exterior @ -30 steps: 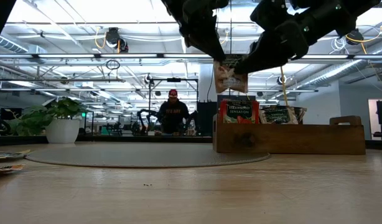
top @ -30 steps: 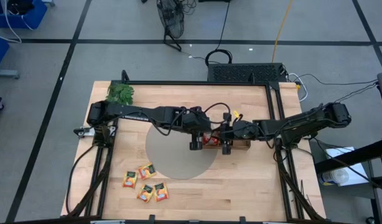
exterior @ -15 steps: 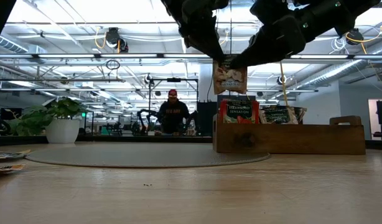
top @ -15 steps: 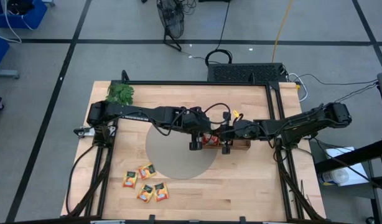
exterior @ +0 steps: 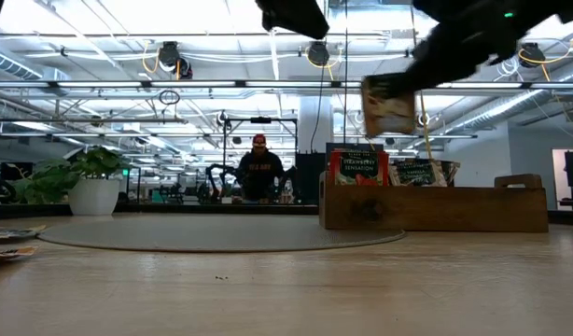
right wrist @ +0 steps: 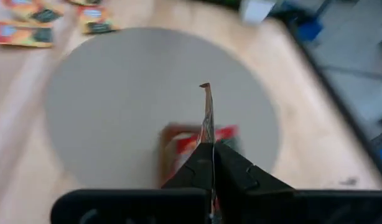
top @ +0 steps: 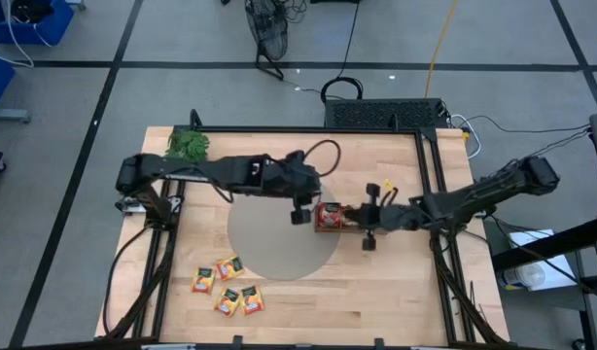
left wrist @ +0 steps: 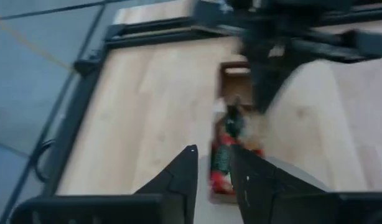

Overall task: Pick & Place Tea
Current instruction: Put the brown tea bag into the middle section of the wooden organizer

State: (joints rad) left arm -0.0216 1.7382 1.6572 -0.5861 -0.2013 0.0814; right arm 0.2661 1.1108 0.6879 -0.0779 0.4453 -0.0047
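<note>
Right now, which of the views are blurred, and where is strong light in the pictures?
Left wrist view: heavily smeared, the wooden tray only a blur. Right wrist view: the grey round mat and the orange sachets are soft, while the held sachet edge is sharp. Low view: the held sachet is smeared, ceiling lights glare, arms are silhouettes. High view: even and sharp.

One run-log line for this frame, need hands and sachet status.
left hand: open, empty, by tray end | right hand: shut on tea sachet, above wooden tray | orange sachets: loose on table
</note>
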